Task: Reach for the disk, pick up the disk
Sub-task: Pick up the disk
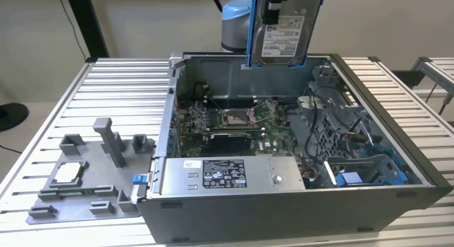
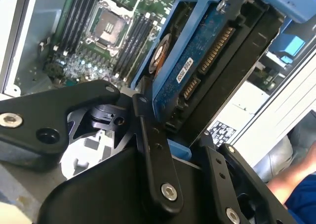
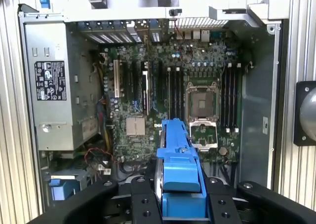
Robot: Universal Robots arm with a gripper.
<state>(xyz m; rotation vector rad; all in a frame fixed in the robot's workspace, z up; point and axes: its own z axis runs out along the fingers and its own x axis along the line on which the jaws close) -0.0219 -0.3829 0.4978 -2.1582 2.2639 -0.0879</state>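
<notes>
The disk [image 1: 285, 32], a silver hard drive with a white label in a blue bracket, hangs upright above the back of the open computer case [image 1: 383, 202]. My gripper [image 1: 274, 3] is shut on its upper end. In the second wrist view the disk [image 2: 207, 51] shows its blue circuit side, clamped between my black fingers [image 2: 154, 155]. In the first wrist view the bracket's blue edge [image 3: 178, 155] sticks out between the fingers [image 3: 143, 206], high over the motherboard [image 3: 163, 86].
Inside the case sit the motherboard [image 1: 234, 122], a silver power supply box [image 1: 227, 175] with a black-and-white label, and blue drive bays [image 1: 369, 172]. A grey fixture [image 1: 92, 172] holding a small silver chip [image 1: 67, 173] lies on the slatted table at the exterior view's left. A person's arm [image 2: 291, 179] is near.
</notes>
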